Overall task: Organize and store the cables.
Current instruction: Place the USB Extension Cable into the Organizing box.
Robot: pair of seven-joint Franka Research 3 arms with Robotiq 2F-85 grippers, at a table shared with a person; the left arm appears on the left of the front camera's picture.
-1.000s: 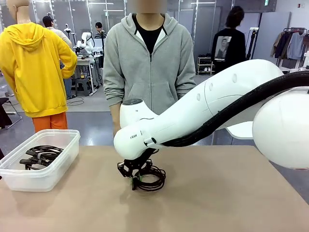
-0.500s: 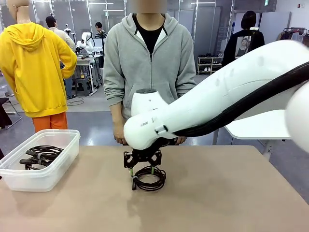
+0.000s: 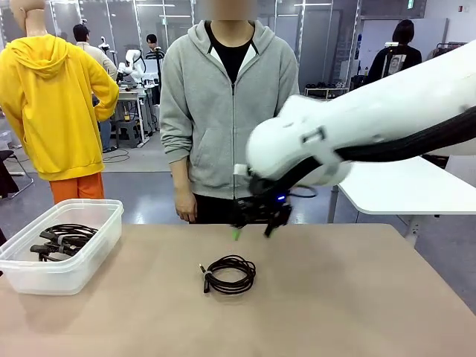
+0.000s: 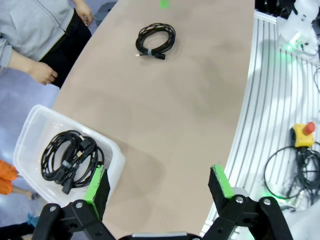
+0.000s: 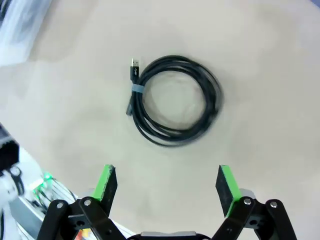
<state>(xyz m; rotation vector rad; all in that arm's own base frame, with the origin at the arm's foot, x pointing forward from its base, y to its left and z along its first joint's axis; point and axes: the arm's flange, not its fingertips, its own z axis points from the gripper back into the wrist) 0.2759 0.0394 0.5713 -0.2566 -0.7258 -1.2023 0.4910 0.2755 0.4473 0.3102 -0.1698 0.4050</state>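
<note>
With my right gripper spread empty above the coiled black cable, loose loops could snag a finger.

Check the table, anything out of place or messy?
One coiled cable lies alone mid-table, outside the clear bin that holds the other cables. Its coil looks tidy and banded, plug end sticking out. The right gripper hangs open above it. Nothing spilled or damaged.
</note>
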